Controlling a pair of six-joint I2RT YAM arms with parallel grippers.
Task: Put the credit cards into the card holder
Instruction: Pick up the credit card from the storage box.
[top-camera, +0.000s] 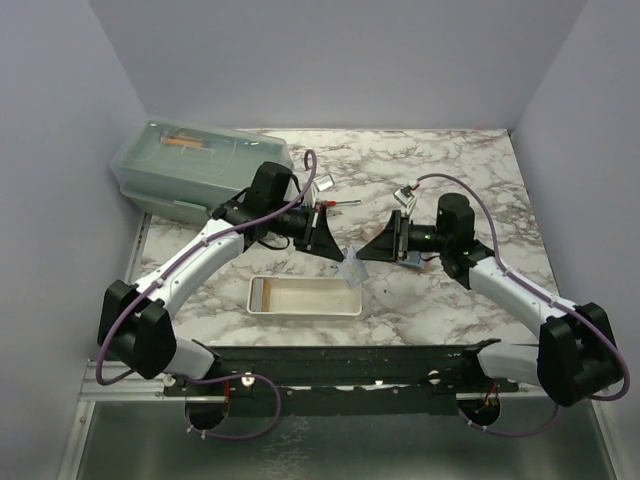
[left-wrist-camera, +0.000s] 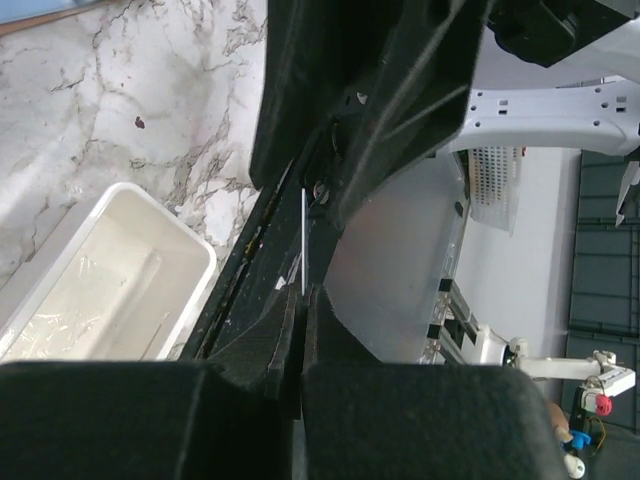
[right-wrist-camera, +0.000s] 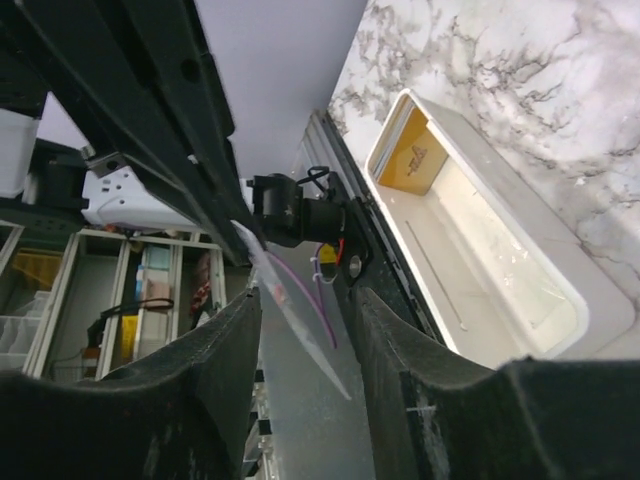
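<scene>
Card apparently pinched in left claw, tip inside parted right claw

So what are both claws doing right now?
Left gripper: shut on a thin flat blue-grey card.
Right gripper: open, holding nothing.

**Arms nose to nose, one pinched, one parted**

Both arms reach out from their bases and fold inward at the elbows. The wrists are turned so the two grippers point at each other, tips nearly meeting. The left gripper is clamped right down, its fingers pressed flat together. The right gripper stands parted, with a clear gap showing between its fingers.
</scene>
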